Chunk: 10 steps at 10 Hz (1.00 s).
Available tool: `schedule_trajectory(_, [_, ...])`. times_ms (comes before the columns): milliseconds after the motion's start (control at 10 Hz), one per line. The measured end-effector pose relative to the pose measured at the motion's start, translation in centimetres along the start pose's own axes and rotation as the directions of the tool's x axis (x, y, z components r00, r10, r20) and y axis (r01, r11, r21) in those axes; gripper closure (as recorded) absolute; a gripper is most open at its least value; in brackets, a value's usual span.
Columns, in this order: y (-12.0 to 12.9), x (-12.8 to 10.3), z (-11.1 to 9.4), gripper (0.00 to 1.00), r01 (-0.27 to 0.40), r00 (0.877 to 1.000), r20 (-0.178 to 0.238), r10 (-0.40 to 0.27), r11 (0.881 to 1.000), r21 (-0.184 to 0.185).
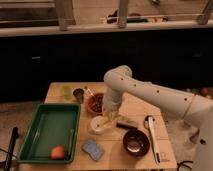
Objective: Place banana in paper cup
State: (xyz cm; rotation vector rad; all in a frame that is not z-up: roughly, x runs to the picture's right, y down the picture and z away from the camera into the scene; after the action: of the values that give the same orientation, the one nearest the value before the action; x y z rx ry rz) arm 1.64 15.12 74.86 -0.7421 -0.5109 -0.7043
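The paper cup (97, 125) is short, wide and cream-white, and stands on the wooden table (135, 107) left of centre. My gripper (109, 119) hangs from the white arm straight down over the cup's right rim. A small pale yellow elongated shape, the banana (105, 120), shows at the gripper's tip just above the cup's rim. I cannot tell whether it is gripped or resting on the cup.
An orange-red bowl (95, 103) stands just behind the cup, with a small metal cup (78, 94) and a pale green lump (66, 91) further left. A dark brown bowl (136, 142), a blue sponge (92, 148) and a white utensil (151, 132) lie in front. A green tray (47, 127) holds an orange fruit (58, 152).
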Motion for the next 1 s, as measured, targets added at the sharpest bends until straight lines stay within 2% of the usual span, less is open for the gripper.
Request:
schedule_trajectory(200, [-0.9,-1.4,0.4,0.93,0.061,0.998,-0.009,-0.061,0.998,-0.011])
schedule_trajectory(600, [-1.4,-2.8,0.4,0.93,0.147,0.989,-0.030,-0.147,0.989,-0.001])
schedule_trajectory(800, [-1.6,-3.3,0.3,0.93,0.168,0.985,-0.033,-0.167,0.986,0.004])
schedule_trajectory(900, [-1.7,-3.5,0.3,0.91,0.173,0.985,-0.030,-0.173,0.985,0.006])
schedule_trajectory(1000, [-1.8,-3.5,0.3,0.85,0.175,0.984,-0.025,-0.174,0.985,0.010])
